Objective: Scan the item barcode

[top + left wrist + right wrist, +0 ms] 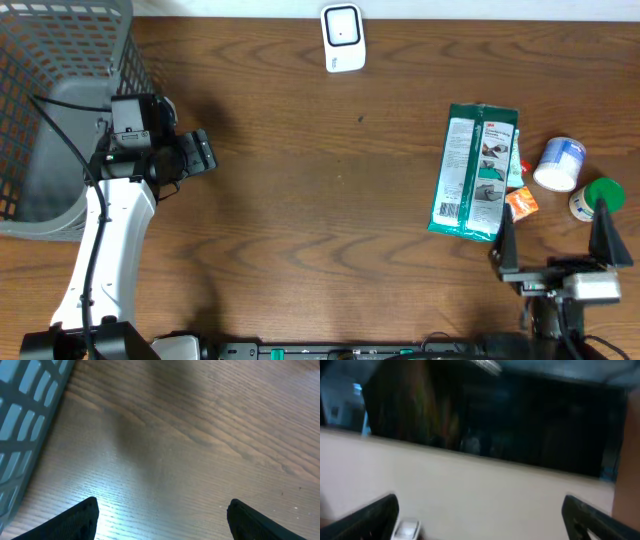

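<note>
A green and white packaged item [475,172] lies flat on the wooden table at the right. The white barcode scanner [342,38] stands at the table's far edge, and shows blurred as the scanner [405,530] low in the right wrist view. My right gripper [555,240] is open at the near right, just in front of the package, with nothing between its fingers [370,520]. My left gripper [205,152] hangs open over bare wood beside the basket. In the left wrist view the left gripper [162,517] has only table between its fingertips [75,522].
A grey mesh basket [60,110] fills the far left corner, its wall [20,425] close to my left gripper. Right of the package lie a small orange packet [520,205], a white and blue tub [560,163] and a green-lidded container [600,195].
</note>
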Robot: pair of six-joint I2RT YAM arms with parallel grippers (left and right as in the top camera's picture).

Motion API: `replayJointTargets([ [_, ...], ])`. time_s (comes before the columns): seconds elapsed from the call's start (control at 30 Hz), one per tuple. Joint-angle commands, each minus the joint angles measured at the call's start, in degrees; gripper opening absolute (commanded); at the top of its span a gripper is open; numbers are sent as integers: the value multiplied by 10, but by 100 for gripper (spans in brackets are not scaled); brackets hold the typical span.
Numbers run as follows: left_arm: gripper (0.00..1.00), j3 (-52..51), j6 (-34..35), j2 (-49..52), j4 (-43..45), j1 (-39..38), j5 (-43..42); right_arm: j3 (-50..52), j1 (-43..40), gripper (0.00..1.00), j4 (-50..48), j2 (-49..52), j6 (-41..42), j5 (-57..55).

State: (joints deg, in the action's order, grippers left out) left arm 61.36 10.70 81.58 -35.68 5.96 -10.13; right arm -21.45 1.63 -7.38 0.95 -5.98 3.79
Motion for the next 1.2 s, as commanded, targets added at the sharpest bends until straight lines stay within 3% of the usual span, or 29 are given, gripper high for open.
replayJointTargets([
  [0.0, 84, -3, 3, 0, -1, 1, 3, 97, -13, 99, -113, -6, 39, -6],
  [0.07, 84, -3, 3, 0, -1, 1, 3, 157, -13, 99, -178, -6, 56, -15],
  [0.17, 84, -3, 3, 0, -1, 1, 3, 209, -13, 99, -194, -6, 125, -51],
  [0.5, 84, -3, 3, 0, -1, 1, 3, 211, -13, 99, 117, -6, 128, -59],
  [0.63, 84, -3, 3, 0, -1, 1, 3, 212, -13, 99, 117, -6, 55, -44],
  [1.17, 84, -3, 3, 0, -1, 1, 3, 211, -13, 99, 116, -6, 68, -44],
])
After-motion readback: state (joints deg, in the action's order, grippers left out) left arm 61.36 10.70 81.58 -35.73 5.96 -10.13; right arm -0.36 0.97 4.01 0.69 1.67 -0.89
